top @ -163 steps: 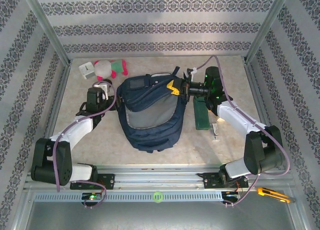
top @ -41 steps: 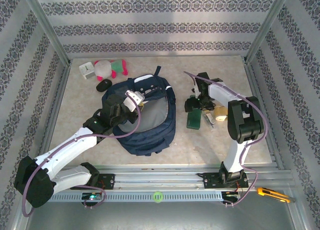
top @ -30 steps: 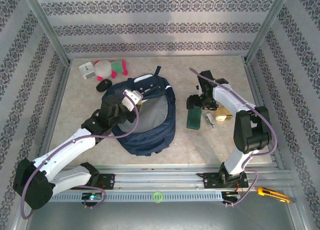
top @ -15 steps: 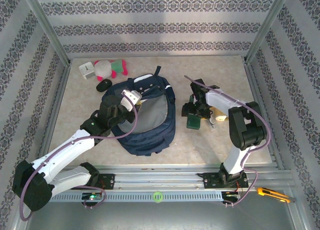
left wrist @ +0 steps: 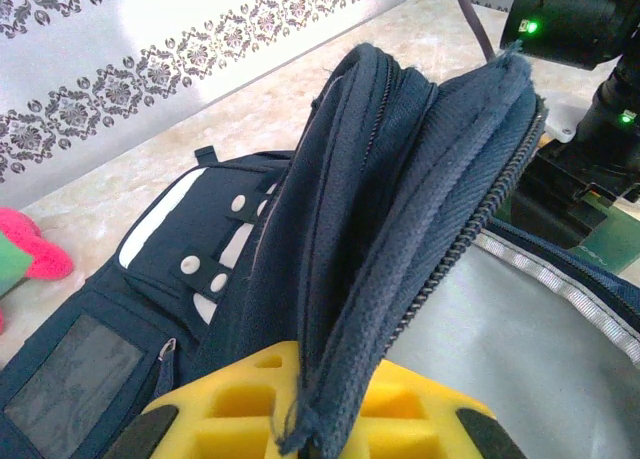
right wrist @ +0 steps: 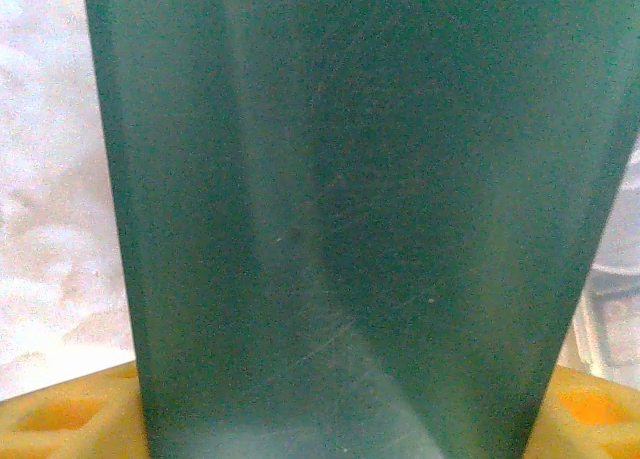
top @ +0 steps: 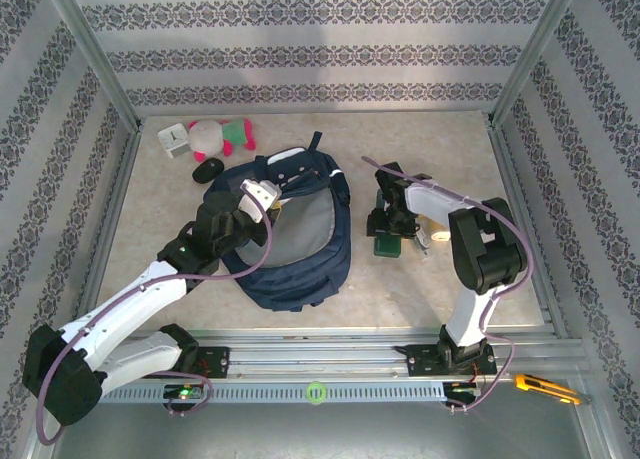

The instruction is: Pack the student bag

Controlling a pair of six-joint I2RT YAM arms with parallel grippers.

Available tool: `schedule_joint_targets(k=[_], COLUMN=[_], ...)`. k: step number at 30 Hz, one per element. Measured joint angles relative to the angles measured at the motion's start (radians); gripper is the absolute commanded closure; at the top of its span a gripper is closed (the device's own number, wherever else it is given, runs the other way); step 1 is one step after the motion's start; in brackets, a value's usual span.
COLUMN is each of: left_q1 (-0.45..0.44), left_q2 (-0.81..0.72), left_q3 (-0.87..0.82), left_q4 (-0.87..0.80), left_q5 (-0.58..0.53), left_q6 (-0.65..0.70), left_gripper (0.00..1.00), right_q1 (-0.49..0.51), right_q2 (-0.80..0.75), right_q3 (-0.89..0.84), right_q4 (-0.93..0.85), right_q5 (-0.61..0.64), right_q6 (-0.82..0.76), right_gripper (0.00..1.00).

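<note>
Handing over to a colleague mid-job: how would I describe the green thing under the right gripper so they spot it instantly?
Find the big navy student bag, the largest thing in view. Just right of it, beneath the right gripper, lies a flat rectangular case. It is the only dark green item there, larger and darker than the small pale objects beside it.

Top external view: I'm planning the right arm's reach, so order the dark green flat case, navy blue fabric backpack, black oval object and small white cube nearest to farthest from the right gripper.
1. Dark green flat case: between the fingers of the right gripper.
2. Navy blue fabric backpack: left, mid-table.
3. Black oval object: far left, past the backpack.
4. Small white cube: far-left corner.
</note>
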Motion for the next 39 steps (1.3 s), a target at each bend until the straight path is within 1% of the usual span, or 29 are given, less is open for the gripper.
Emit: schedule_joint_targets(k=[2,6,11,13,15,17,20,23,25,28,34,36,39], left_q1=[0.006,0.027,0.033,0.037,0.039,0.039,0.043,0.045,0.045,0.045,0.047,0.051,0.051], left_q2=[0.0,0.0,0.006,0.013,0.019,0.021,0.021,0.021,0.025,0.036,0.046,0.046,0.046], left_q3=[0.001,0.017,0.053,0.08,0.105,0.121,0.13,0.134,0.138,0.152,0.171,0.172,0.173], left_q4=[0.0,-0.012,-0.063,-0.098,-0.124,-0.143,-0.158,-0.161,-0.163,-0.172,-0.181,-0.181,-0.181], left_q5=[0.0,0.011,0.032,0.04,0.047,0.055,0.076,0.089,0.1,0.107,0.125,0.132,0.138], left_q6=[-0.009,-0.042,-0.072,-0.088,-0.107,-0.126,-0.148,-0.153,-0.153,-0.152,-0.149,-0.149,-0.149], left_gripper=[1.0,1.0,1.0,1.0,1.0,1.0,1.0,1.0,1.0,1.0,1.0,1.0,1.0], right_q1=[0.0,0.0,0.001,0.013,0.039,0.09,0.197,0.314,0.384,0.446,0.491,0.495,0.495], right_q2=[-0.061,-0.259,-0.466,-0.518,-0.55,-0.575,-0.597,-0.578,-0.533,-0.446,-0.254,-0.205,-0.147], right_q3=[-0.026,-0.042,-0.031,-0.023,-0.013,-0.001,0.008,0.039,0.076,0.124,0.216,0.236,0.26], right_q4=[0.003,0.003,0.002,-0.008,-0.024,-0.052,-0.077,-0.1,-0.106,-0.098,-0.095,-0.093,-0.088], right_q5=[-0.001,-0.029,-0.152,-0.215,-0.272,-0.314,-0.324,-0.272,-0.223,-0.165,-0.088,-0.077,-0.06], right_q6=[-0.026,-0.139,-0.379,-0.512,-0.659,-0.829,-1.05,-1.244,-1.359,-1.481,-1.63,-1.65,-1.652], right_gripper=[0.35,0.39,0.45,0.48,0.49,0.48,0.46,0.46,0.46,0.45,0.41,0.36,0.27])
